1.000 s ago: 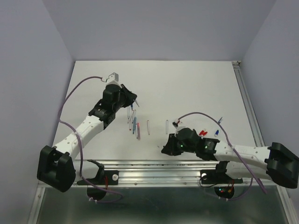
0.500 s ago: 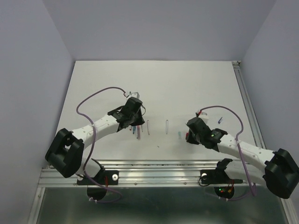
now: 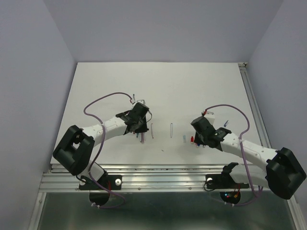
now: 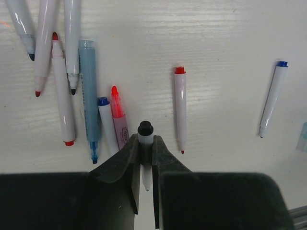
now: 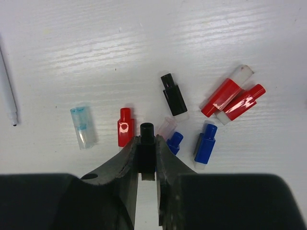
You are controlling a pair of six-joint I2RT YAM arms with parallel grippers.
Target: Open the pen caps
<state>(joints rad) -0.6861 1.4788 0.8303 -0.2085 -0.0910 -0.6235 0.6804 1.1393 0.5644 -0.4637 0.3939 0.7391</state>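
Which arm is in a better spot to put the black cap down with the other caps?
Right. The right gripper holds the black cap right by the loose caps. The left gripper is over by the pens, holding a black-ended pen.

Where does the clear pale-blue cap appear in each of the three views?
Top external: the clear cap lies right of centre, just left of a red cap.
Left wrist: only a sliver of the clear cap shows at the right edge.
Right wrist: the clear cap lies left of centre, left of the red cap.
Shared landmark: the blue-ended pen, left of the cap in every view.
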